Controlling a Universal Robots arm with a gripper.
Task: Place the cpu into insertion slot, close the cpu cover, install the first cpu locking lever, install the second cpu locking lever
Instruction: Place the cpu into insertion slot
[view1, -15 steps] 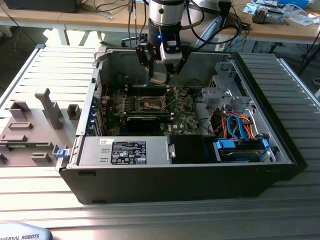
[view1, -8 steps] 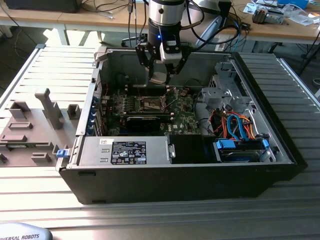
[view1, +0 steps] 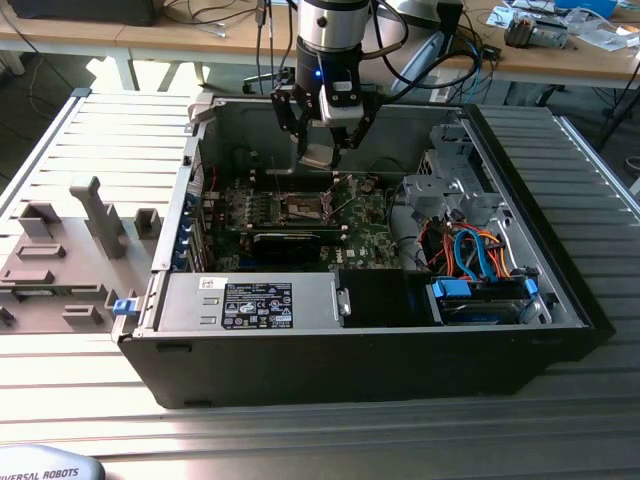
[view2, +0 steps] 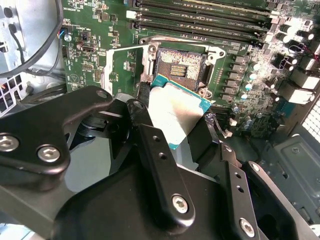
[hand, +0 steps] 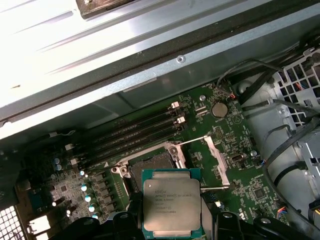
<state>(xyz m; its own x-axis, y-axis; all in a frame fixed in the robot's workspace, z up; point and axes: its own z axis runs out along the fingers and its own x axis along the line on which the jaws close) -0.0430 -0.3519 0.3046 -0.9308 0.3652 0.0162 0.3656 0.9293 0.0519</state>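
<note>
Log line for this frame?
pincer: shut on cpu | cpu: held near insertion slot, unseated | insertion slot: empty

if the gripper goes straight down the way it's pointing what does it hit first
Most likely the open insertion slot. The gripper, shut on the cpu, hangs just above it, so the cpu would touch first. Whether the cpu is lined up with the slot is hard to judge from these angles.

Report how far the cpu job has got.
Done: the cpu is picked up, pinched in the gripper. In hand: it hangs just above the slot, not yet seated; the slot shows bare in the first wrist view. Left: seating the cpu, closing the cover, which stands open beside the slot, and latching both levers, which look unlatched.
</note>
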